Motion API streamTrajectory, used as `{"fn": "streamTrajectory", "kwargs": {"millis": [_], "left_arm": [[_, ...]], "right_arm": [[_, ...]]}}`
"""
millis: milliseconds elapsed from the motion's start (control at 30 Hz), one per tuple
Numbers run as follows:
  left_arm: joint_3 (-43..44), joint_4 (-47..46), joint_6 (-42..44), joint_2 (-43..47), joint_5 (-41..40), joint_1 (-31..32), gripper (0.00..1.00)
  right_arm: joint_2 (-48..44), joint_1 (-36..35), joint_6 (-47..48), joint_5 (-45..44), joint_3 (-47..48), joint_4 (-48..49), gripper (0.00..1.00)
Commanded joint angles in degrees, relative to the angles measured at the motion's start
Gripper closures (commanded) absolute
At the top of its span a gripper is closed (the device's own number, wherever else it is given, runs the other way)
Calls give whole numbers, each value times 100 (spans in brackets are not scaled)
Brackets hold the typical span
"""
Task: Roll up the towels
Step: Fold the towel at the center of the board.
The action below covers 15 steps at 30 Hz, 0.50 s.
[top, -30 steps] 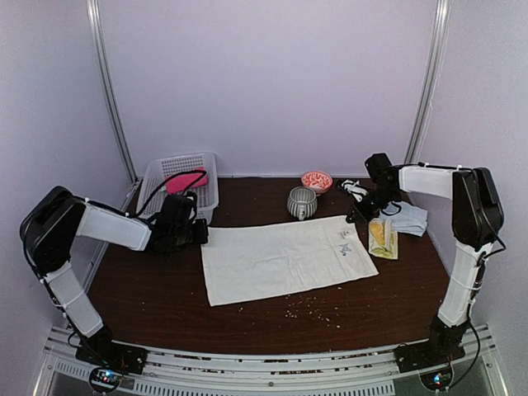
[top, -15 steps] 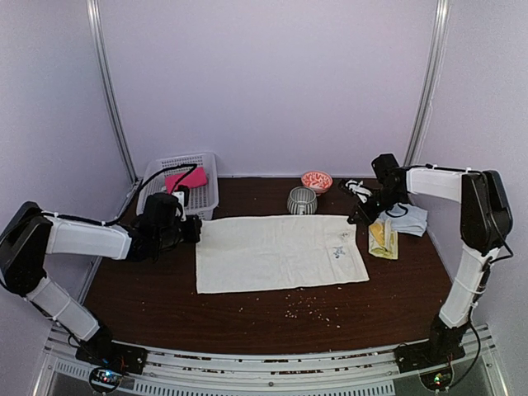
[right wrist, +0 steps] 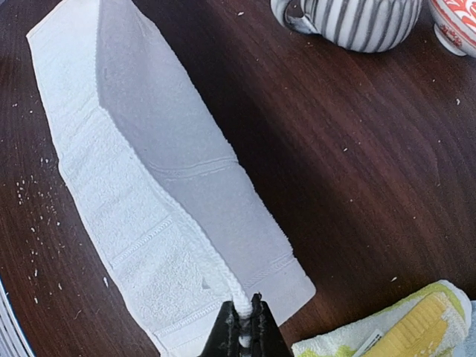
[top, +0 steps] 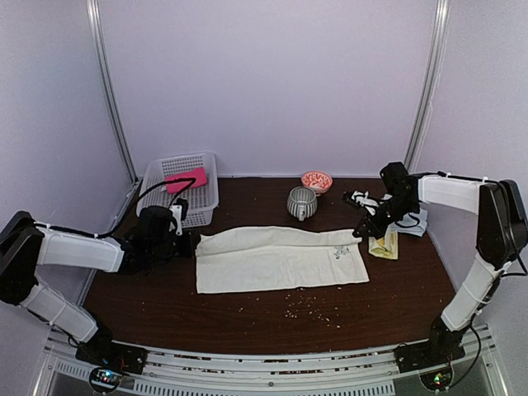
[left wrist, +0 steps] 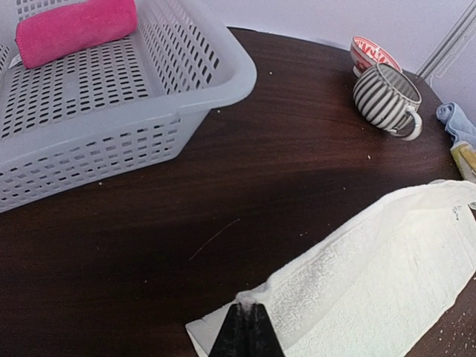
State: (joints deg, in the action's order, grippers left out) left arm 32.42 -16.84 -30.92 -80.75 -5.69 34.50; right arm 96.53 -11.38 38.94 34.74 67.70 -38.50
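A cream-white towel (top: pixel 280 260) with a small blue mark lies mid-table, its far long edge lifted and folded toward the near side. My left gripper (top: pixel 191 241) is shut on its far-left corner (left wrist: pixel 256 301). My right gripper (top: pixel 360 233) is shut on its far-right corner (right wrist: pixel 239 305). The towel also shows in the left wrist view (left wrist: pixel 372 282) and the right wrist view (right wrist: pixel 149 186). A rolled bright pink towel (top: pixel 186 181) lies in the basket; it also shows in the left wrist view (left wrist: pixel 74 28). A yellow towel (top: pixel 382 242) and a pale blue-grey towel (top: pixel 410 221) lie at the right.
A white perforated basket (top: pixel 206 206) stands at the back left. A striped mug (top: pixel 301 202) and a red-patterned bowl (top: pixel 317 181) stand behind the towel. Crumbs (top: pixel 309 307) are scattered in front of the towel.
Both grippers have pulled the towel's far edge up and toward the near side, folding it over. The towel looks narrower front to back. Both arms have moved nearer.
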Motion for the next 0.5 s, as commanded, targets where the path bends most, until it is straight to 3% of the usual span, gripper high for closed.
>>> {"fn": "streamTrajectory", "kwargs": {"millis": [0, 467], "left_arm": [[-195, -285, 145, 151, 183, 25, 100], [-810, -561, 170, 527, 567, 40, 100]], "right_arm": [[-174, 30, 306, 94, -238, -168, 100], [-344, 30, 950, 203, -663, -443, 100]]}}
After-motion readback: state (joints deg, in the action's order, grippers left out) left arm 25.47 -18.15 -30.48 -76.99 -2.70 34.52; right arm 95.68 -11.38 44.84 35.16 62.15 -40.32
